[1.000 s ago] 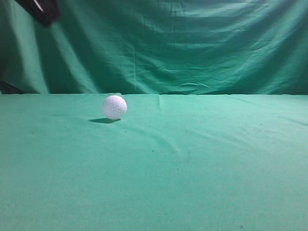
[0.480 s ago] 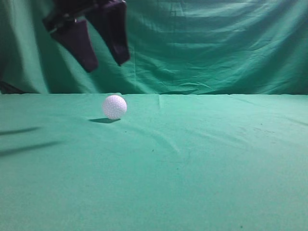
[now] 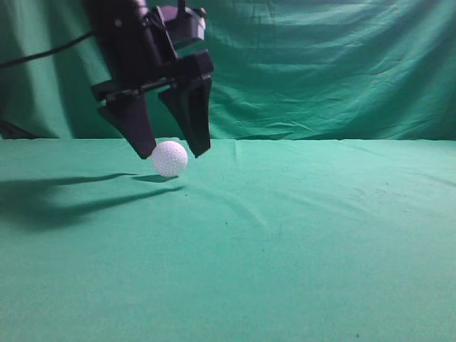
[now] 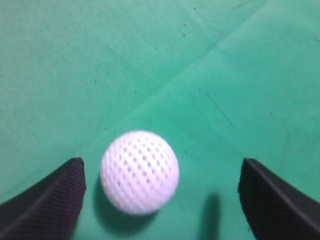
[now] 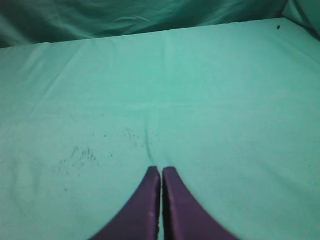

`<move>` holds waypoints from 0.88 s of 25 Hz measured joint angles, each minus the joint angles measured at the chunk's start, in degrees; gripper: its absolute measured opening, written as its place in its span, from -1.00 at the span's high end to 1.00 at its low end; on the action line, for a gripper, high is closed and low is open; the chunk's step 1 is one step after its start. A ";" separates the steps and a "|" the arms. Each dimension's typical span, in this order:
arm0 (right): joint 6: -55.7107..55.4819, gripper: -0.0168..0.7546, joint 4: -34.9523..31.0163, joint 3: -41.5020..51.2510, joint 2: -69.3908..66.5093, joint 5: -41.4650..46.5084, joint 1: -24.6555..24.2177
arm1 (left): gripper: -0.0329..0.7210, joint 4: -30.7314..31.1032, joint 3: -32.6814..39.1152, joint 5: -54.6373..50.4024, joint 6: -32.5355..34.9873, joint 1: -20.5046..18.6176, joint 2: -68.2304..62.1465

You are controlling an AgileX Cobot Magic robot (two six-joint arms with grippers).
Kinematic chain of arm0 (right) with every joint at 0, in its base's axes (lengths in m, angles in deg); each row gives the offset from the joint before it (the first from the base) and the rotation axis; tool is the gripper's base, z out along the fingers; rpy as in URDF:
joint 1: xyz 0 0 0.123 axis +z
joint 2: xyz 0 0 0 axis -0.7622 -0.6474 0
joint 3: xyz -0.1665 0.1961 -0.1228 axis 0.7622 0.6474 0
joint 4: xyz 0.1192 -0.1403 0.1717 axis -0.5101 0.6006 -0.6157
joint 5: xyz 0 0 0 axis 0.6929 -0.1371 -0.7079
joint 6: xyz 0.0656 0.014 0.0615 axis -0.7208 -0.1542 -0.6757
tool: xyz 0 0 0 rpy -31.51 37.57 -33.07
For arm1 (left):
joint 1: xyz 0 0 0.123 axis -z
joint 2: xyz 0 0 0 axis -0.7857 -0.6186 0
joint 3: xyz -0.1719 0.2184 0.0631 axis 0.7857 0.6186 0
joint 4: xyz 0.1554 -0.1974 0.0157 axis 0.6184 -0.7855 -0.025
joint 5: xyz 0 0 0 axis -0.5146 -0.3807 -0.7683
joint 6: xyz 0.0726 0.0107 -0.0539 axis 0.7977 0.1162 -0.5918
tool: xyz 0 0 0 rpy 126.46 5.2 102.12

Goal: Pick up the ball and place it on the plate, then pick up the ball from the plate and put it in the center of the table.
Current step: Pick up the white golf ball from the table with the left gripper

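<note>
The white dimpled ball (image 3: 169, 158) rests on the green cloth table (image 3: 285, 235) at the back left. My left gripper (image 3: 173, 151) hangs open just above it, one finger on each side. In the left wrist view the ball (image 4: 139, 172) lies between the open fingers (image 4: 160, 192), closer to the left finger, not touching either. My right gripper (image 5: 161, 172) is shut and empty over bare cloth; it does not show in the exterior view. No plate is in view.
A draped green curtain (image 3: 320, 64) hangs behind the table's back edge. The cloth (image 5: 80, 155) has faint wrinkles and small dark specks. A dark cable (image 3: 43, 53) trails from the left arm.
My left gripper has come down from the upper left corner to just above the ball, its fingers now either side of it. The ball has not moved.
</note>
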 joint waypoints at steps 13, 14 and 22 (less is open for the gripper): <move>0.00 0.96 0.00 0.00 0.00 0.00 0.00 | -0.42 4.08 -3.84 0.13 -0.10 0.10 -4.86; 0.00 0.96 0.00 0.00 0.00 0.00 0.00 | -0.32 4.61 -3.84 0.13 -0.10 0.10 -4.90; 0.00 0.96 0.00 0.00 0.00 0.00 0.00 | 0.09 5.18 -7.93 -8.41 -0.10 0.10 -5.21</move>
